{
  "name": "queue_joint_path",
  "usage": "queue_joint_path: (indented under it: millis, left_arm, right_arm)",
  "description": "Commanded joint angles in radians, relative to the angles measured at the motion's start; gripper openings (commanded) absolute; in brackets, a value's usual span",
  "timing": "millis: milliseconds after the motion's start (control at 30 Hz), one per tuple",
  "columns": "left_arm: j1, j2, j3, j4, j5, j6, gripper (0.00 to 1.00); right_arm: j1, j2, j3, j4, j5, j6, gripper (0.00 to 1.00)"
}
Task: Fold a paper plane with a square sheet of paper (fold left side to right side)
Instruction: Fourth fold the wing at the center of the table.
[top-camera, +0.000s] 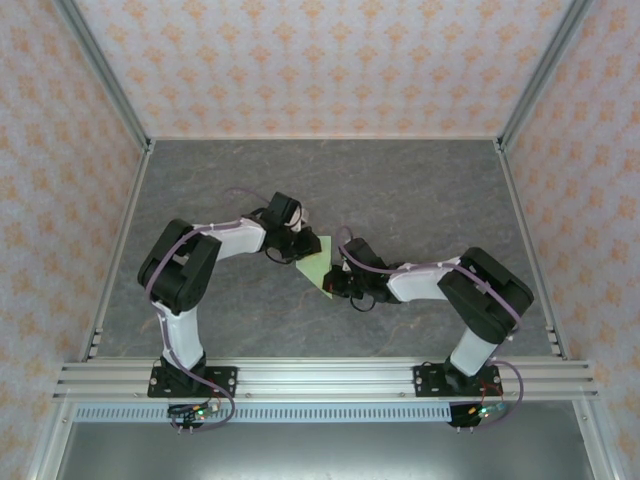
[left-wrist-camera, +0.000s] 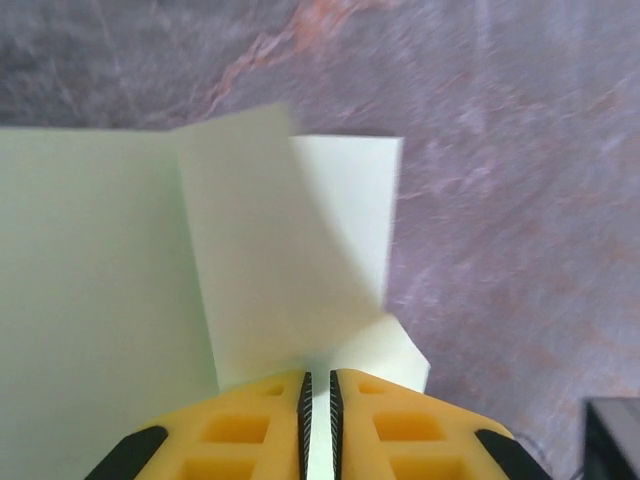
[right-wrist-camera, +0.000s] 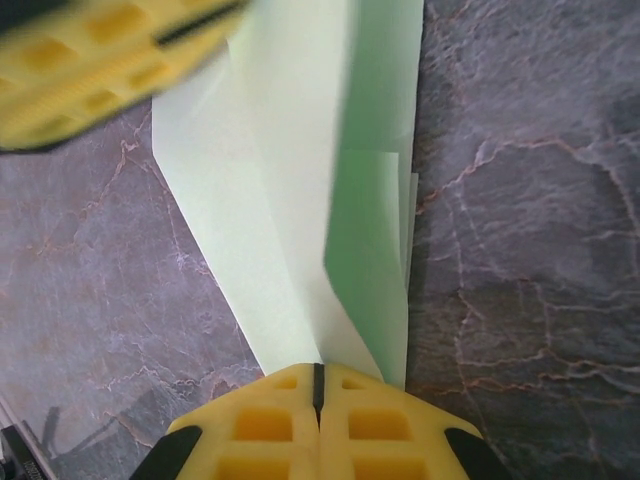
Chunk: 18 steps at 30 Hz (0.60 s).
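At the near edge of the grey marbled bench (top-camera: 290, 330), the two black-and-white arms (top-camera: 182, 330) bend inward toward the middle. The right claw (top-camera: 336, 281), its yellow ribbed fingers (right-wrist-camera: 260, 430) pressed together, is clamped on the near tip of the square sheet of pale-green paper (top-camera: 316, 262) (creased into a pointed, layered shape). One flap rises off the bench along a crease. Just beyond, the left claw (top-camera: 298, 246) hovers over the sheet's far side, a thin sliver of paper showing between its yellow fingers (left-wrist-camera: 240, 430). The sheet lies mid-bench between both claws. Behind it all stand walls (top-camera: 320, 60) papered in a pink-orange pattern.
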Motion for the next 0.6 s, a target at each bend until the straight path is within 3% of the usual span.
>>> queue_joint_path:
  millis: [0,200,567]
  left_arm:
    - [0.01,-0.132,-0.022,-0.01,-0.026,0.029,0.17]
    - [-0.016,-0.204,-0.122,0.032,0.015,0.009,0.15]
    - [-0.07,-0.118,-0.162,0.152,0.082,-0.026,0.09]
  right_arm:
    - [0.0,0.067,-0.064,-0.175,0.02,0.014,0.0]
    - [-0.002,0.079,-0.052,-0.172,0.011,0.007,0.0]
    - [-0.002,0.089,-0.025,-0.207,0.014,-0.008,0.0]
